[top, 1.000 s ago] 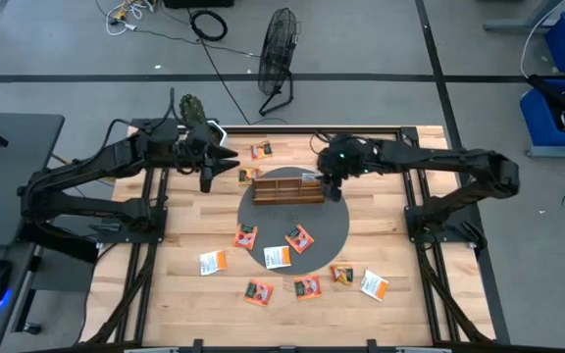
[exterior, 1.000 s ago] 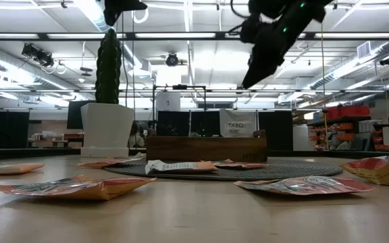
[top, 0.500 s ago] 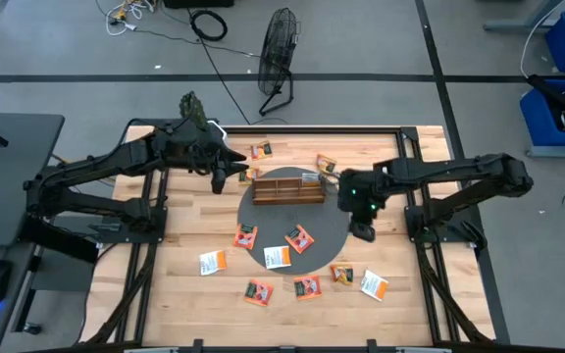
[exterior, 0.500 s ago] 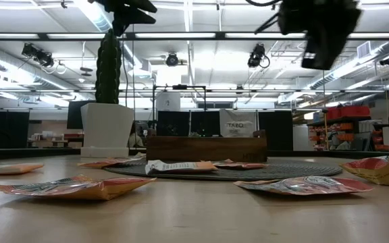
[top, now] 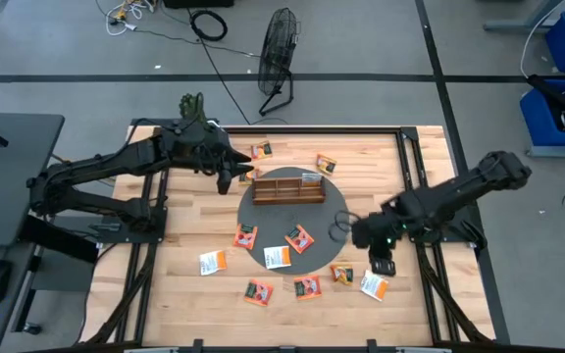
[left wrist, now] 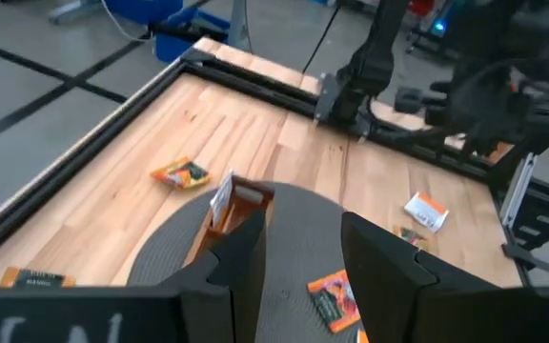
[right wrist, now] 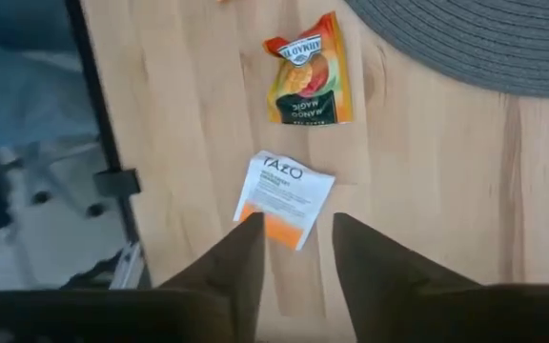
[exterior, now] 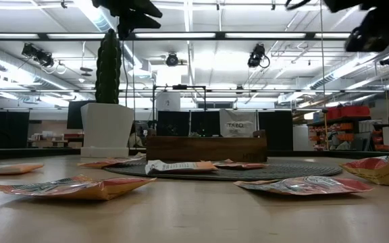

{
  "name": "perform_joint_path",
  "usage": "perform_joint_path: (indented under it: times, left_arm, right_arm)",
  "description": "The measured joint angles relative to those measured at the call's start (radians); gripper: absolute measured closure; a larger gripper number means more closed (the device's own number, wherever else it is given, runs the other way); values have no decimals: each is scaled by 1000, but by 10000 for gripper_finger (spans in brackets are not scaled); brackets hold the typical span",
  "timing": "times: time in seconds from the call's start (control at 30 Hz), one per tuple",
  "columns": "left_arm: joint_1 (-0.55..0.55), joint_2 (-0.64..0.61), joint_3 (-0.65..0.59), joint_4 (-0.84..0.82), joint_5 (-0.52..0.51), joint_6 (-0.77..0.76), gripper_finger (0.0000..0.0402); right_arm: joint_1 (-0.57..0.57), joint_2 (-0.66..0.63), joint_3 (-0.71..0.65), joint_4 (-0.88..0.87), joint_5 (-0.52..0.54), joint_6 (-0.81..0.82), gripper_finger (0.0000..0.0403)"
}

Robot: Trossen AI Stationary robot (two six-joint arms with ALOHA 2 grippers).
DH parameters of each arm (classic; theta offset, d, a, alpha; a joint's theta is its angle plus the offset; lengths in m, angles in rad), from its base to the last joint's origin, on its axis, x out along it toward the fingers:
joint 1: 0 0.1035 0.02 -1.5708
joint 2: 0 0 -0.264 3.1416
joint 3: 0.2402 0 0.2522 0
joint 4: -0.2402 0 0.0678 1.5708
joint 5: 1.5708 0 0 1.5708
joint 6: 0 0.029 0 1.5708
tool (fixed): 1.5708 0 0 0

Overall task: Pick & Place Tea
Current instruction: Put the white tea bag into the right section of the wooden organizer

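In the high view we see the right tool (top: 384,265) at the lower right of the frame, just above a white tea sachet (top: 374,285) on the bench (top: 184,226), while the left tool (top: 226,182) waits at the upper left beside the wooden tray (top: 287,186). In the right wrist view our right tool's fingers (right wrist: 229,257) stand narrowly apart, holding nothing, right over that white sachet (right wrist: 284,198), with an orange sachet (right wrist: 307,69) near above it. Our worry is that the flat sachet slides or buckles instead of lifting, since the fingers have little edge to catch.

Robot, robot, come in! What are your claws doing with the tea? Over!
Right gripper open, empty, above white tea sachet on bare table. Left gripper open, empty, beside wooden tray. Nothing in the way.
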Motion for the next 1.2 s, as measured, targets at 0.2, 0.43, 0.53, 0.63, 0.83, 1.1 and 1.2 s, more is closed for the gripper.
perform_joint_path:
  times: [0.2, 0.43, 0.53, 0.63, 0.83, 1.1, 1.2]
  left_arm:
    - [-11, 15, 0, 20, 2, 22, 259]
    - [-15, 28, 1, 30, 3, 16, 259]
    - [-15, 33, 0, 21, 5, 16, 259]
    - [-15, 31, 0, 25, 6, 16, 259]
    - [-15, 31, 0, 24, 6, 15, 259]
    - [-15, 31, 0, 24, 7, -12, 259]
    - [-15, 31, 0, 24, 6, -12, 259]
  right_arm:
    - [202, 24, 0, 63, 180, 212, 211]
    - [400, 140, 0, 133, 311, 399, 173]
    - [462, 215, 0, 164, 326, 460, 166]
    - [505, 298, 0, 207, 326, 513, 165]
    - [531, 438, -1, 257, 325, 588, 171]
    - [524, 490, -1, 266, 365, 609, 178]
    - [524, 503, -1, 266, 371, 617, 182]
